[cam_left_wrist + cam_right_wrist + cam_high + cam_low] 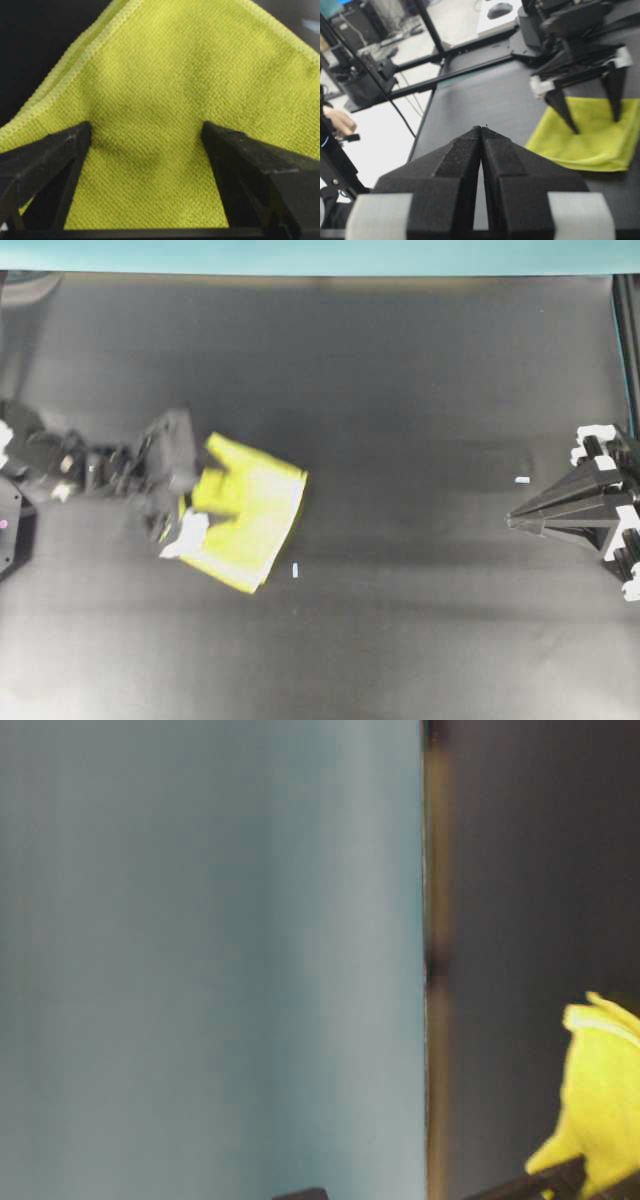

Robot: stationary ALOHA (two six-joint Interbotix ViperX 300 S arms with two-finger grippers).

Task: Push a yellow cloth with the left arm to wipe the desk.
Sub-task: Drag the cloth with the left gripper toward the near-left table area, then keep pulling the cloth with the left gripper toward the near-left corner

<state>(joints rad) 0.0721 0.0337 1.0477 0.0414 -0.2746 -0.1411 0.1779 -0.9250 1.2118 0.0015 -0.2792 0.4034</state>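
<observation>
You have no writing or labels to read in any view. Your left arm (90, 465) reaches in from nine o'clock of the overhead view, its wrist angled down onto the yellow cloth (250, 515). The left gripper (195, 505) stands spread wide, both fingertips (567, 122) planted on the cloth's surface, pinching nothing. The cloth lies flat on the desk (400, 390), left of centre. Your right gripper (512, 521) sits at three o'clock, jaws pressed together, well apart from the cloth.
</observation>
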